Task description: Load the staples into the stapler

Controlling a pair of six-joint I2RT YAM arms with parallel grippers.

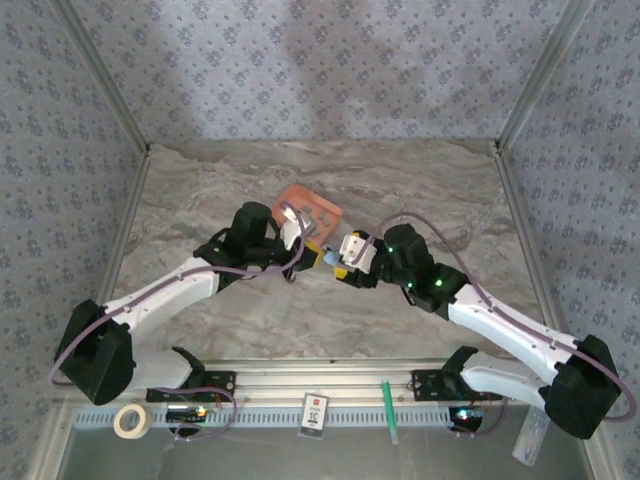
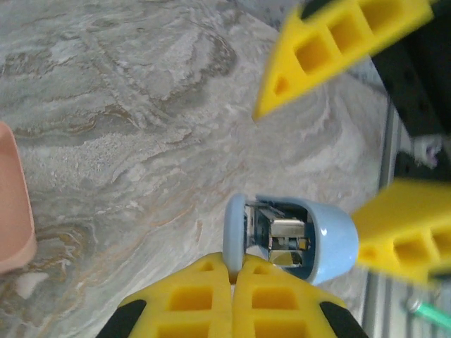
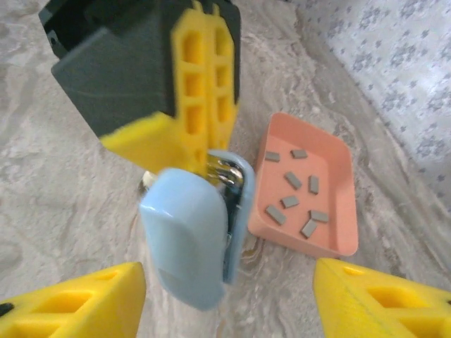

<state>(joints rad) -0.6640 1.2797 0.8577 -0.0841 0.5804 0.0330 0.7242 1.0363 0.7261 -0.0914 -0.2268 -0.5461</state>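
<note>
Light-blue plastic over a silver rail: the stapler (image 3: 187, 239), near mid-tabletop (image 3: 70, 183), pinched at its 12 o'clock end by the clenched left gripper (image 3: 210, 165) and flanked at 7 and 5 o'clock by the wide-spread fingers of the released right gripper (image 3: 229, 271), apparently untouched by the latter. Plainly lifted off the surface. Likely light, hard and smooth-shelled, so apt to slip or twist in a narrow pinch; hinged too, so prone to swing if taken by one half alone. Best grasped across the flat sides of the lower body, with the rail left free. Just beside it at 3 o'clock, from the right wrist: the orange tray (image 3: 331, 158), with the staples (image 3: 292, 180) scattered flat inside as several short grey strips. Probably featherweight and brittle, liable to snap or skate on the tray floor; best nipped across the narrow width, one strip at a time, with little force.
</note>
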